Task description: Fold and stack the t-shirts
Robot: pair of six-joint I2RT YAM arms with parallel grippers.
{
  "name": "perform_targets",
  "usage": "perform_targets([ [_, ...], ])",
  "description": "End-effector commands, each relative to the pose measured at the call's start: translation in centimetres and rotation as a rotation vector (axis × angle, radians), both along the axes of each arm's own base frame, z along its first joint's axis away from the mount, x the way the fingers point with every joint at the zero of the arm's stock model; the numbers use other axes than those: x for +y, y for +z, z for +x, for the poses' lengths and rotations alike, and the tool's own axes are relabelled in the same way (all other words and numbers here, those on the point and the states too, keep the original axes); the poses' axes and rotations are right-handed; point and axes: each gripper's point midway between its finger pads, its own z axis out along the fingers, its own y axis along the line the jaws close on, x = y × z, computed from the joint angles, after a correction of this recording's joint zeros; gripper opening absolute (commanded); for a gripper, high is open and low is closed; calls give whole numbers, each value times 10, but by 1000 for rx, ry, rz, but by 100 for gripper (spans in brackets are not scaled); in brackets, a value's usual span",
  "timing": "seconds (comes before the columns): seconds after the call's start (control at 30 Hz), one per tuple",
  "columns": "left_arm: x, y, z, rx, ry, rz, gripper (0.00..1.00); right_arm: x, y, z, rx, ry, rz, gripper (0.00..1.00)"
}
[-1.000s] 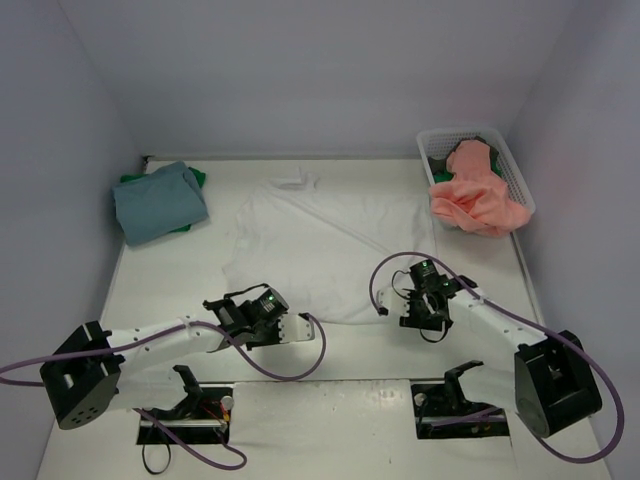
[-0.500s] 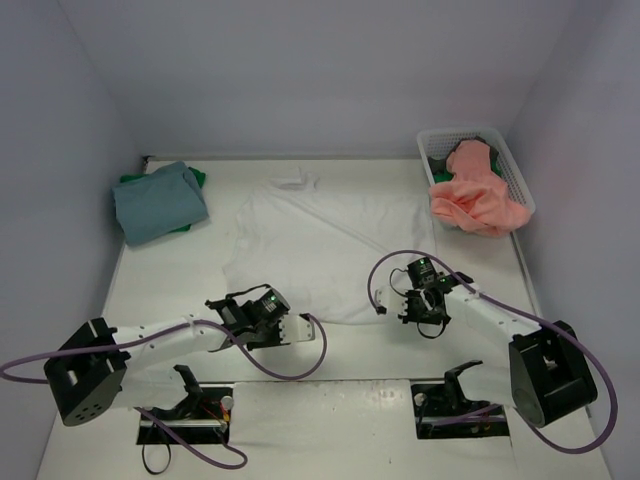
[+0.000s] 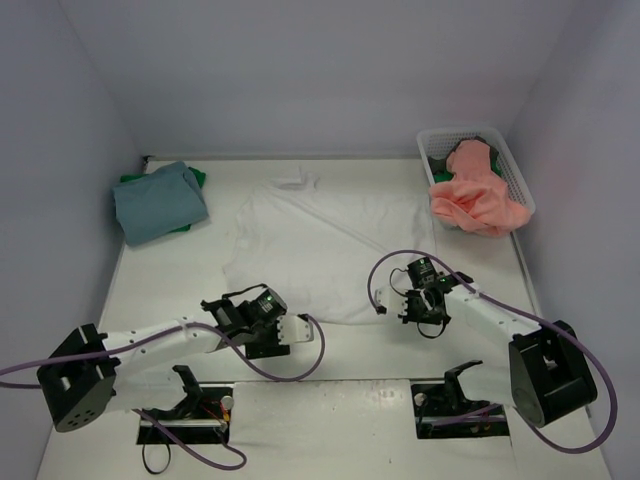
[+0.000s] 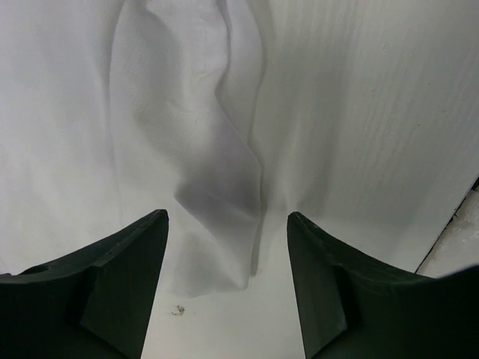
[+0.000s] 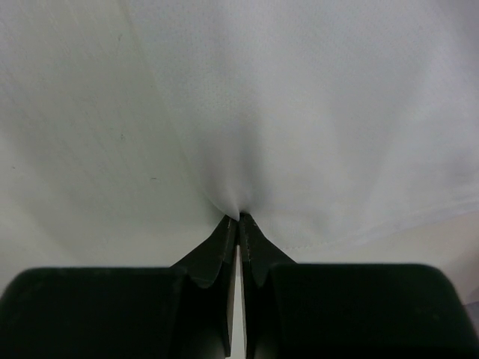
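A white t-shirt (image 3: 320, 250) lies spread flat in the middle of the table. My right gripper (image 3: 408, 300) is at its near right hem. In the right wrist view that gripper (image 5: 239, 218) is shut on a pinch of the white t-shirt (image 5: 299, 97). My left gripper (image 3: 303, 328) rests at the near hem, left of centre. In the left wrist view it (image 4: 228, 217) stands open, and a rumpled corner of the white t-shirt (image 4: 194, 112) lies on the table between and ahead of its fingers, touching neither.
A folded light blue t-shirt (image 3: 158, 203) lies on a green t-shirt (image 3: 197, 178) at the back left. A white mesh basket (image 3: 515, 170) stands at the back right, with a salmon pink t-shirt (image 3: 478, 200) spilling over its rim.
My left gripper has opened and let go of the cloth corner. My right gripper has closed onto the white t-shirt's hem. Both arms shifted only slightly.
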Motion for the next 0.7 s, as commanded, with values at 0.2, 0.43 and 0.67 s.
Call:
perform_targets([
  [0.2,-18,-11,4,39,-15,1,51,4,10,4,-39,-12,27,1],
  [0.43,-21,-20,8,52,-8,28,7,13,14,7,-44,-28,72,1],
  [0.67,-16,-11,10,29,-2,23,0,20,23,15,-68,-39,108,0],
])
